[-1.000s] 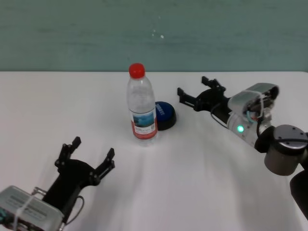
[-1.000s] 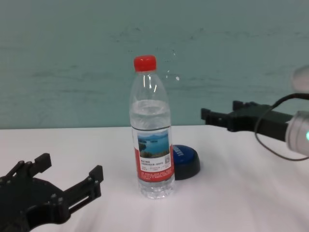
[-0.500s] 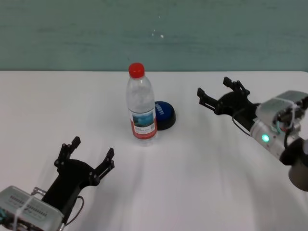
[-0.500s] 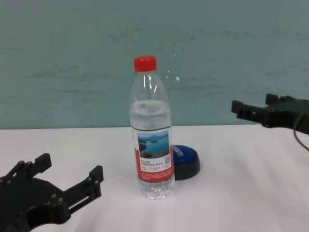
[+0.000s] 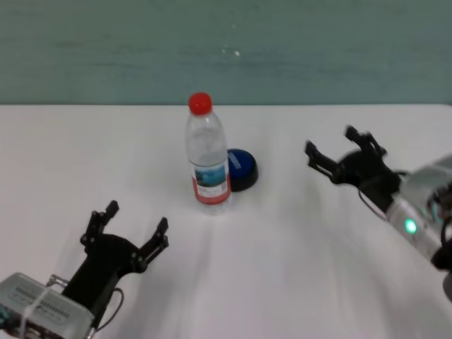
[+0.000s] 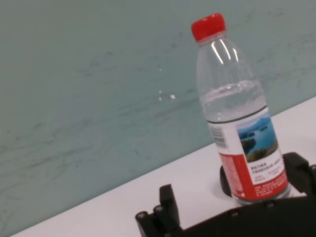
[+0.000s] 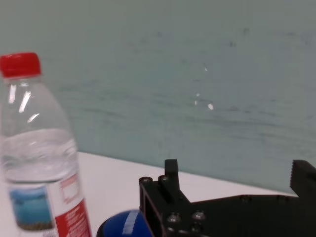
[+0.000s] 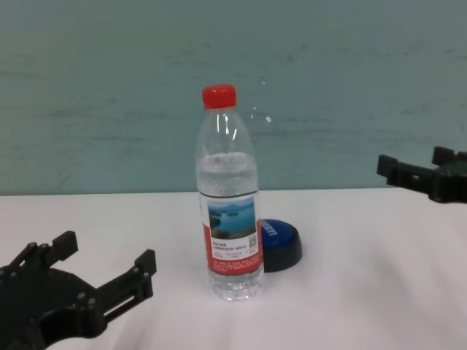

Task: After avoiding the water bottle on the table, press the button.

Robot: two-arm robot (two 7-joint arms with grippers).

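The right gripper (image 5: 339, 153) hovers with fingers spread, holding nothing, well right of the button (image 5: 241, 168). The left gripper (image 5: 131, 227), also spread and empty, hovers near-left over the table (image 5: 282, 254). The upright water bottle (image 5: 207, 157) hides the button's left part. A teal wall (image 5: 226, 49) stands behind.

Button (image 5: 241, 168) just behind-right of water bottle (image 5: 208, 161)

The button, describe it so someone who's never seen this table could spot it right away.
On the white table, find the upright water bottle near the middle. The button sits right behind it on the robot's right, partly hidden: a low blue dome on a black base, the only squat, opaque thing there.
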